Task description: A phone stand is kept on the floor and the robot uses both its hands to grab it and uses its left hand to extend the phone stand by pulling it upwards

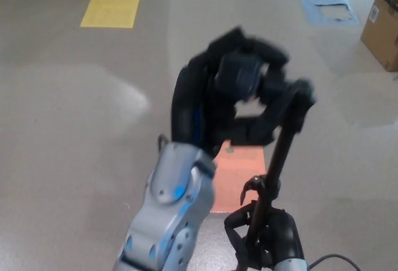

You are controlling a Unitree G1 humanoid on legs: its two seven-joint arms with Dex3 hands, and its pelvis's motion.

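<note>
The black phone stand's pole rises steeply through the lower middle of the head view, with its black head and clamp arm at the top. My left hand is shut on that head, high up and close to the camera, slightly blurred. Low at the frame's bottom edge my right hand is shut on the foot of the pole. The stand's base is hidden behind my right hand.
An orange sheet lies on the grey floor under the stand. At the far left is a yellow sheet, at the far right a blue sheet. A cardboard box stands at the right edge.
</note>
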